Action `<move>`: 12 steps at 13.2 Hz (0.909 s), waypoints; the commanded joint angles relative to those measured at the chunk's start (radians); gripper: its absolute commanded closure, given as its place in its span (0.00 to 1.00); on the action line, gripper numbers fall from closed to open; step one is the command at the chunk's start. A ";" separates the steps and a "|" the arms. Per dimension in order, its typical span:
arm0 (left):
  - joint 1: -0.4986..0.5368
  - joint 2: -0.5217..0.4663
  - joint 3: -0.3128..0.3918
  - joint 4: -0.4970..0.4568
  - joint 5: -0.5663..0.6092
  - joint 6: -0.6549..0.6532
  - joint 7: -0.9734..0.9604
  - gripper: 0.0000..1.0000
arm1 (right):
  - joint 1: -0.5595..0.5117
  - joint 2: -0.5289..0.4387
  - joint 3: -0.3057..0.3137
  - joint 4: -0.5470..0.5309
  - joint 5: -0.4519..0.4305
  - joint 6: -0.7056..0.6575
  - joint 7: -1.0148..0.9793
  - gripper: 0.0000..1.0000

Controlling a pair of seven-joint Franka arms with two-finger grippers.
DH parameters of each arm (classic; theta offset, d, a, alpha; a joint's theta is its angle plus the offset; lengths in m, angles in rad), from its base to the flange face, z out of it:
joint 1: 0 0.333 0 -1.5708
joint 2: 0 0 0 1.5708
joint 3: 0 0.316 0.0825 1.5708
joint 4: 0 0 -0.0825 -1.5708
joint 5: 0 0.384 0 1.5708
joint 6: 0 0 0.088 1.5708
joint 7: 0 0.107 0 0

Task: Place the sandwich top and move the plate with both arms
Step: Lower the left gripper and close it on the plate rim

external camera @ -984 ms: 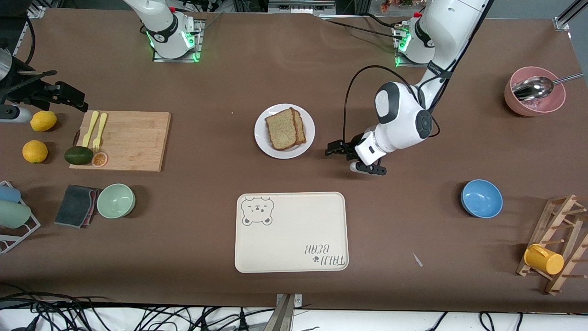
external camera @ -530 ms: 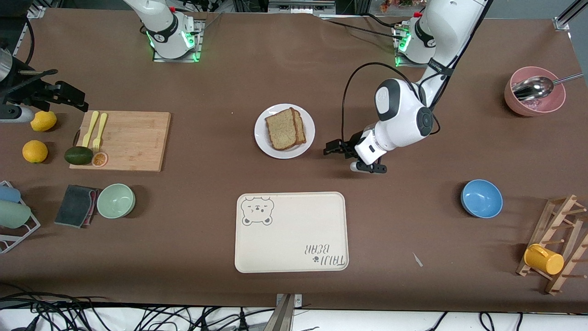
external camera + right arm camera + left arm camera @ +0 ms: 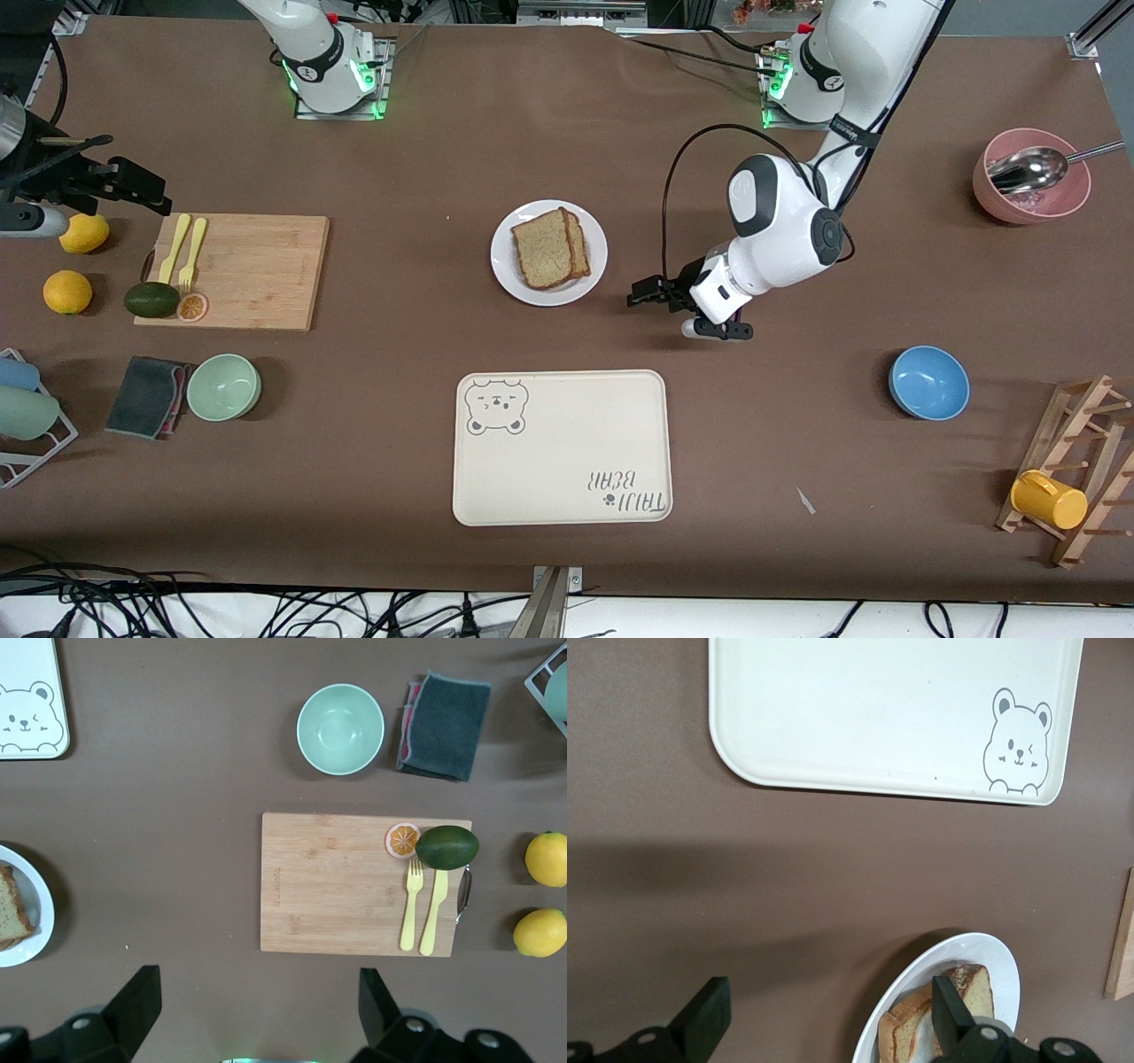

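The white plate (image 3: 549, 292) sits mid-table with the sandwich top (image 3: 542, 248), a speckled brown slice, lying on a second slice. My left gripper (image 3: 682, 312) is open and empty, low over the bare table beside the plate toward the left arm's end. In the left wrist view the gripper (image 3: 828, 1023) has one finger in front of the plate (image 3: 957, 948) and the bread (image 3: 970, 988). My right gripper (image 3: 257, 1005) is open and empty, held high over the table near its base; it is at the left edge of the front view. The right wrist view shows the plate's edge (image 3: 42, 912).
The cream bear tray (image 3: 562, 447) lies nearer the camera than the plate. A cutting board (image 3: 252, 270) with a fork, knife, avocado and lemons, a green bowl (image 3: 223, 386) and a cloth are toward the right arm's end. A blue bowl (image 3: 928, 382), pink bowl (image 3: 1030, 188) and mug rack are toward the left arm's end.
My left gripper has shifted very slightly beside the plate. The plate, the bread and the right arm have not moved.
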 commanded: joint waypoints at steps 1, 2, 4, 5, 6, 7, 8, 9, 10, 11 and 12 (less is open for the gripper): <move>0.011 -0.007 0.000 0.002 0.023 -0.035 -0.021 0.00 | 0.005 -0.002 0.022 -0.002 -0.021 -0.005 -0.001 0.01; 0.010 0.013 -0.006 0.002 0.004 -0.035 -0.017 0.00 | 0.005 -0.002 0.032 -0.002 -0.043 -0.005 -0.001 0.01; -0.019 0.035 -0.006 0.000 -0.140 -0.035 0.026 0.00 | 0.005 -0.002 0.043 -0.002 -0.048 -0.005 0.008 0.01; -0.024 0.050 -0.017 0.002 -0.212 -0.034 0.055 0.00 | 0.003 -0.002 0.043 -0.002 -0.042 -0.005 0.008 0.01; -0.021 0.061 -0.024 0.003 -0.312 -0.034 0.118 0.00 | 0.003 -0.002 0.043 -0.002 -0.035 -0.002 0.008 0.01; -0.019 0.071 -0.026 -0.001 -0.411 -0.035 0.208 0.00 | 0.003 -0.001 0.043 -0.002 -0.032 -0.001 0.012 0.01; -0.018 0.078 -0.026 -0.007 -0.488 -0.038 0.296 0.00 | 0.003 -0.001 0.043 -0.001 -0.032 -0.001 0.012 0.01; -0.012 0.088 -0.026 -0.014 -0.530 -0.053 0.363 0.00 | 0.002 -0.001 0.042 -0.001 -0.029 0.001 0.012 0.01; -0.006 0.088 -0.027 -0.030 -0.561 -0.081 0.417 0.00 | 0.000 0.001 0.039 -0.001 -0.028 0.001 0.012 0.01; 0.001 0.085 -0.028 -0.047 -0.590 -0.095 0.481 0.00 | 0.000 0.001 0.039 -0.001 -0.025 0.001 0.013 0.01; 0.001 0.084 -0.028 -0.075 -0.627 -0.098 0.561 0.00 | 0.000 0.001 0.037 -0.001 -0.019 -0.001 0.012 0.01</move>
